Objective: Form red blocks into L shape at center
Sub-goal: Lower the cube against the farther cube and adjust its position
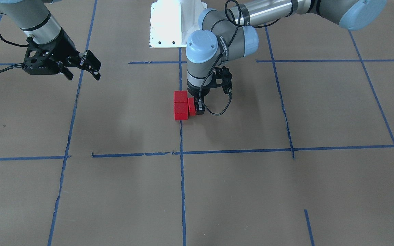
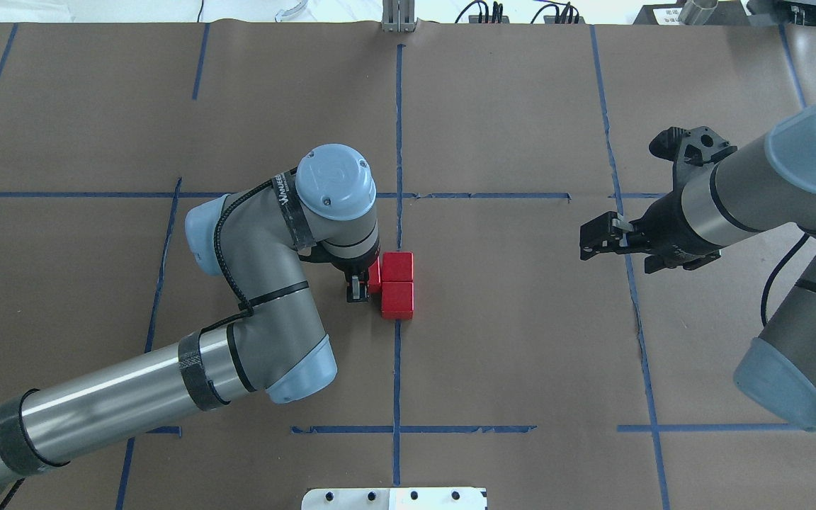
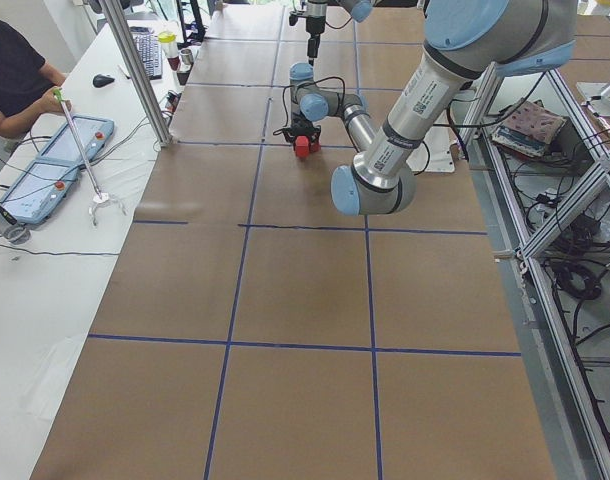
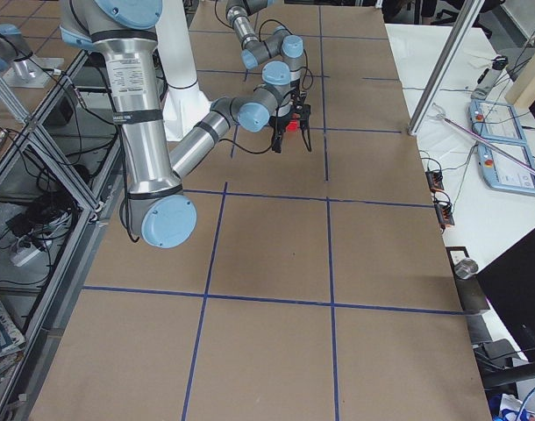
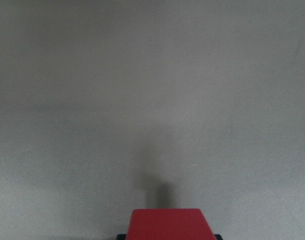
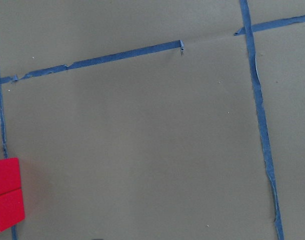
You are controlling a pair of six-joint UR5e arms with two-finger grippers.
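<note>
Mid-frame, we see two red blocks (image 2: 397, 299) touching in a row on the blue tape line (image 2: 397, 368). Our left gripper (image 2: 367, 282) clamps the third red block (image 2: 374, 275) beside the upper one's left face. We judge the L nearly done, with only the release left. The right gripper (image 2: 587, 242) hangs open at far right.

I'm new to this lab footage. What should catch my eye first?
Two red blocks sit end to end on the central blue tape line. The left gripper holds a third red block right beside them, while the right gripper hangs open and empty off to the robot's right.
</note>
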